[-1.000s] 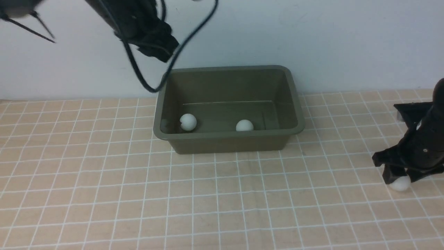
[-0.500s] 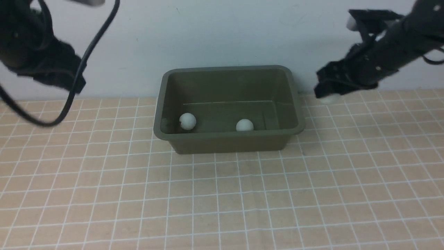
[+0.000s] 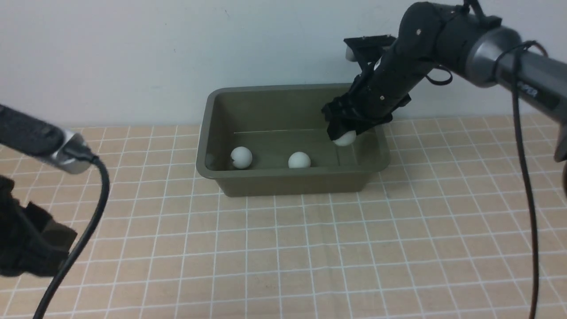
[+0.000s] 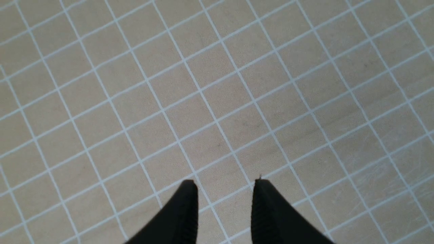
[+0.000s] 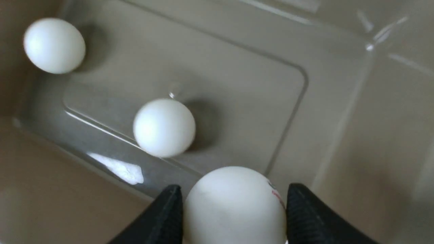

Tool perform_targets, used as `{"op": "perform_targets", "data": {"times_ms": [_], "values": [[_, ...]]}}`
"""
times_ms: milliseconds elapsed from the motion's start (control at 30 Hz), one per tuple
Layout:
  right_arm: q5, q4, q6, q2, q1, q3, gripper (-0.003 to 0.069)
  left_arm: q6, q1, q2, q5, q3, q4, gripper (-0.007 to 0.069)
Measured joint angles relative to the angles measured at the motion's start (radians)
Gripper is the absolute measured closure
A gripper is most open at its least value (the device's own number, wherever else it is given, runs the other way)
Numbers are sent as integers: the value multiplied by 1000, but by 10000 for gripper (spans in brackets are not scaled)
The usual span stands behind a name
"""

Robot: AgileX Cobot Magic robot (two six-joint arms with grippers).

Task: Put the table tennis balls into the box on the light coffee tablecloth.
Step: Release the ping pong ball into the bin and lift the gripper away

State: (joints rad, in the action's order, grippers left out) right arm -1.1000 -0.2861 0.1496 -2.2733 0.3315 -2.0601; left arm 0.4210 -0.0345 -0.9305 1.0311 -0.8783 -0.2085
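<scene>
Right of centre in the front view, the right gripper (image 3: 344,134) hangs over the right end of the box (image 3: 292,184), seemingly dipped below the rim, its jaws closed on the third ball (image 3: 345,139). Its wrist view shows that ball (image 5: 234,206) pinched from both sides, a small red mark on its flank. Two table tennis balls already lie on the box floor, one (image 3: 241,157) near the left wall and one (image 3: 299,160) nearer the middle, apart from each other.

We judge that only the release remains. What worries us is bounce. The third ball hangs above the floor, close to the right wall. Dropped from here, it could rebound off that sloping wall or strike the one nearer the middle. These balls are light and lively, and one might hop the rim onto the light coffee tablecloth (image 3: 283,248). Opening while the arm is moving could also fling it out.

Low at the left edge of the front view, the left gripper (image 4: 223,184) hovers over bare cloth, jaws apart and empty.
</scene>
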Motion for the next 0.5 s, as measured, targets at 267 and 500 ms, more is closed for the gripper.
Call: {"op": "perform_targets", "data": {"times_ms": [267,500], "values": [[-77,-1,1,-61,0,-116,265,-27,0,174,0,49,21,452],[-120,1,-18,-61,0,-155,263,-54,0,180,40,50,61,452]]}}
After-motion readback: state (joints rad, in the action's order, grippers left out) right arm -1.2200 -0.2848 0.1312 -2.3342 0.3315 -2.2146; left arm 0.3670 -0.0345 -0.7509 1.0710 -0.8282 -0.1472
